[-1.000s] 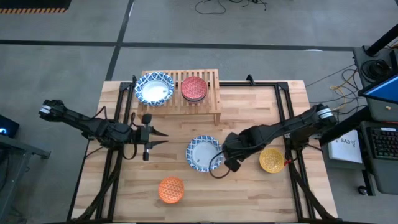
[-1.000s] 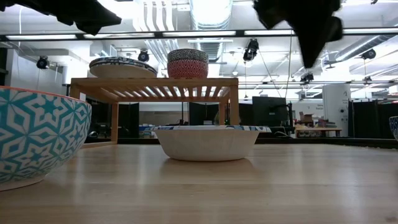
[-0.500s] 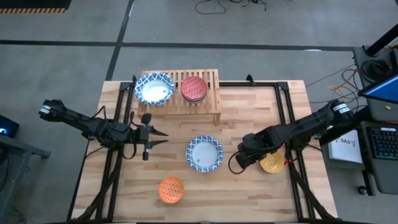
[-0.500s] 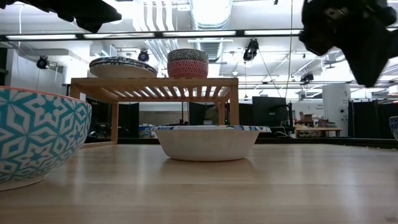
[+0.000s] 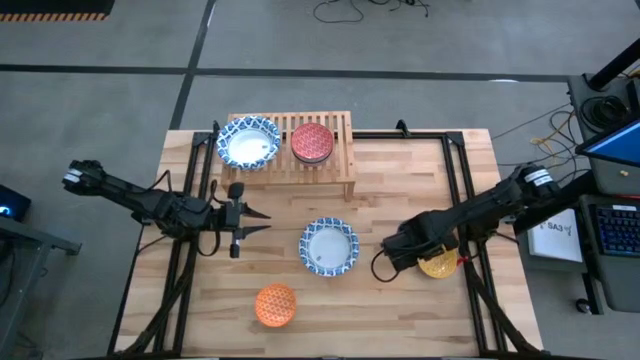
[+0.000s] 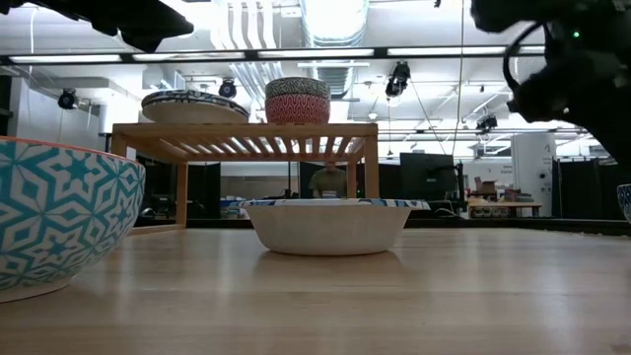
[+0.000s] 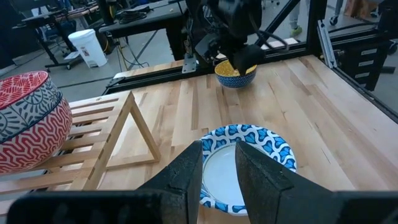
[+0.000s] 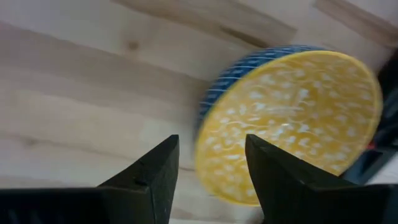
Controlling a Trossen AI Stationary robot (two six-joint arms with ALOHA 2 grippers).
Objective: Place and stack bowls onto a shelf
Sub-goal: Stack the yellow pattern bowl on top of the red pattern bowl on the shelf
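Note:
The light-wood shelf (image 5: 295,150) at the table's far side carries a wide blue-patterned bowl (image 5: 248,143) and a stack of two red bowls (image 5: 312,142), each standing on its base. Another wide blue bowl (image 5: 328,246) sits mid-table, an orange bowl (image 5: 275,304) near the front edge and a yellow bowl (image 5: 437,260) at the right. My right gripper (image 8: 211,180) hovers open over the yellow bowl's left rim (image 8: 217,124), touching nothing. My left gripper (image 7: 217,168) waits left of the middle bowl, its fingers a little apart and empty.
Black frame rails (image 5: 455,175) run along the table's left and right sides. Bare wood lies between the shelf and the middle bowl. In the low view the orange bowl's teal-patterned outside (image 6: 59,222) fills the near left, and a person stands far behind the shelf (image 6: 327,180).
My right gripper has gone from beside the middle blue bowl's right rim toward the table's right edge, ending over the yellow bowl's left side. The blue bowl stays where it was. The left arm has kept still.

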